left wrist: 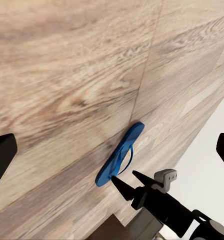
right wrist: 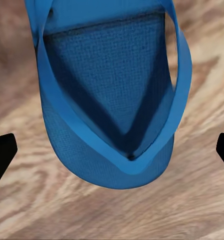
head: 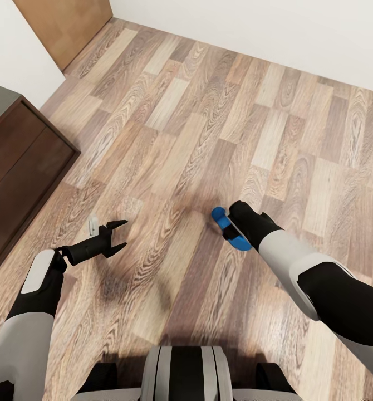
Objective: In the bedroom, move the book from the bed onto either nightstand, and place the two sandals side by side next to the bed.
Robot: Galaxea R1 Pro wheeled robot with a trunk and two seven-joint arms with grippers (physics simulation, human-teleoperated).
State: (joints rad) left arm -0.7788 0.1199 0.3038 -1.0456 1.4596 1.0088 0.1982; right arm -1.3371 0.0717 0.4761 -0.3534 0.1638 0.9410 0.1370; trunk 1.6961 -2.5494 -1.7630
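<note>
Blue and thin, the sandal [right wrist: 112, 95] lies flat on the plank floor [head: 209, 111], just under the right gripper [right wrist: 112, 155], whose fingers stand wide apart. It looks light and floppy; pinching the sole's edge seems surest. The left gripper [head: 115, 236] hangs spread and empty to the left.

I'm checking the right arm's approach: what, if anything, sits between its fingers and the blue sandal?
Nothing visible. The sandal lies flat on the wood floor, with the right gripper open above it.
</note>
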